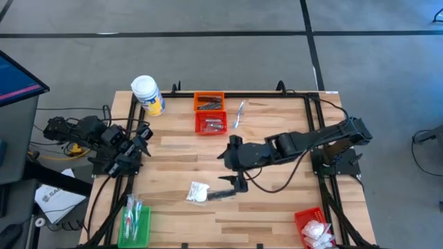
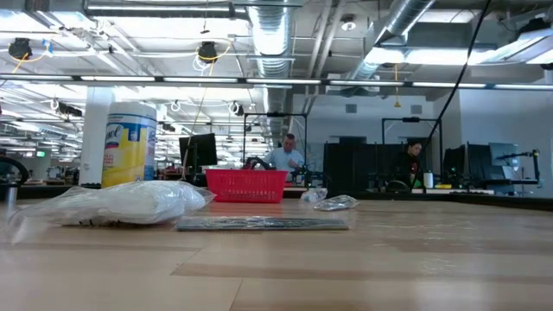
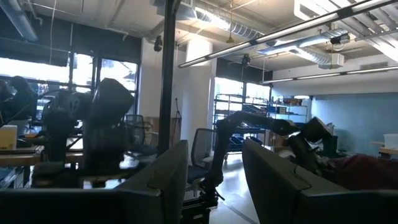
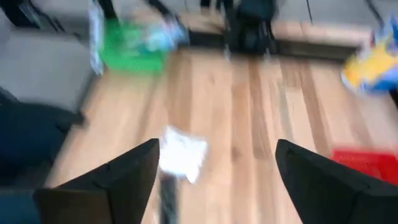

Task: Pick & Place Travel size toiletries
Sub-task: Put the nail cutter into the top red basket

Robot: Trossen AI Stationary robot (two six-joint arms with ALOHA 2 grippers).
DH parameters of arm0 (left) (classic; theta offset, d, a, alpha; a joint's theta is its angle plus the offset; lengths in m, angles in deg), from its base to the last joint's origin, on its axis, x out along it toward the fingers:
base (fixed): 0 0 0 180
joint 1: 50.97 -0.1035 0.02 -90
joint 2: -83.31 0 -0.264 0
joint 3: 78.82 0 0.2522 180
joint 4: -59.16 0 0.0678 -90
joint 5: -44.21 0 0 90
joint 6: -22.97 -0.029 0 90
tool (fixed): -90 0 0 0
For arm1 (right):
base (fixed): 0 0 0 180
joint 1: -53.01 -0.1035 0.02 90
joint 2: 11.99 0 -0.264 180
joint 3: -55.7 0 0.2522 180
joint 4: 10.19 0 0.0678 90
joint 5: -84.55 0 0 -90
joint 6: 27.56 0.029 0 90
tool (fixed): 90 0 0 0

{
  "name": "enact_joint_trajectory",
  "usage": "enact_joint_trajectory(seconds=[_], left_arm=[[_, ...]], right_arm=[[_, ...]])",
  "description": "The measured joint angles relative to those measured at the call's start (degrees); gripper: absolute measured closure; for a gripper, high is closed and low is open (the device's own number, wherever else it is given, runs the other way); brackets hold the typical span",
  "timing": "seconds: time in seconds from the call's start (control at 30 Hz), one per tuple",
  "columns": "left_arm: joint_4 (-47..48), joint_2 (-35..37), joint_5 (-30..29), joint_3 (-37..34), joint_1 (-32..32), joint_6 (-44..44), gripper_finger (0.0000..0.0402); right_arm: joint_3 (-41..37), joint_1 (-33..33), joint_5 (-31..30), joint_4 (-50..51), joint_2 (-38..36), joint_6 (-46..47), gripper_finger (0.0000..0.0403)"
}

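A white packet [image 1: 197, 191] [image 4: 181, 153] lies on the wooden table [image 1: 277, 200], near its front middle. A dark comb lies flat beside it. A thin clear stick [image 1: 239, 114] lies near the far edge. My right gripper [image 1: 227, 156] [image 4: 217, 180] hangs open above the table's middle, tipped downward toward the packet, with nothing between its fingers. My left gripper [image 1: 138, 146] [image 3: 214, 180] waits open at the table's left edge, raised and holding nothing.
An orange basket [image 1: 209, 102] and a red basket [image 1: 211, 124] stand at the far middle, with a big white jar [image 1: 147, 93] to their left. A green basket [image 1: 136, 223] is at the near left and another red basket [image 1: 315, 225] at the near right.
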Motion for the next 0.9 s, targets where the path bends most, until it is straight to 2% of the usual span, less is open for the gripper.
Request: enact_joint_trajectory(seconds=[0.2, 0.3, 0.5, 0.67, 0.77, 0.9], left_arm=[[-0.1, -0.26, 0.0, 0.0, 0.0, -0.08, 0.0254], [-0.08, -0.87, 0.0, -0.04, 0.0, -0.08, 0.0254], [-0.21, -1.77, -0.04, -0.04, -0.07, -0.08, 0.0254], [-0.68, -2.81, -0.17, -0.04, -0.07, -0.1, 0.0254], [-0.95, -3.0, -0.37, -0.04, -0.09, -0.09, 0.0254], [-1.43, -3.25, -0.35, -0.04, -0.29, -0.42, 0.0254]], right_arm=[[-0.1, 1.97, -0.32, 10.07, 5.58, 1.05, 0.0118], [-0.19, 3.17, 2.01, 14.28, 9.39, 3.63, 0.0124], [0.14, 5.4, 3.62, 17.94, 15.62, 4.02, 0.0127], [-0.32, 6.98, 3.5, 28.11, 17.24, 1.71, 0.0127], [-0.19, 8.34, 3.42, 28.24, 17.13, 0.28, 0.0127], [-0.19, 9.83, 0.28, 28.93, 16.85, -7.78, 0.0127]])
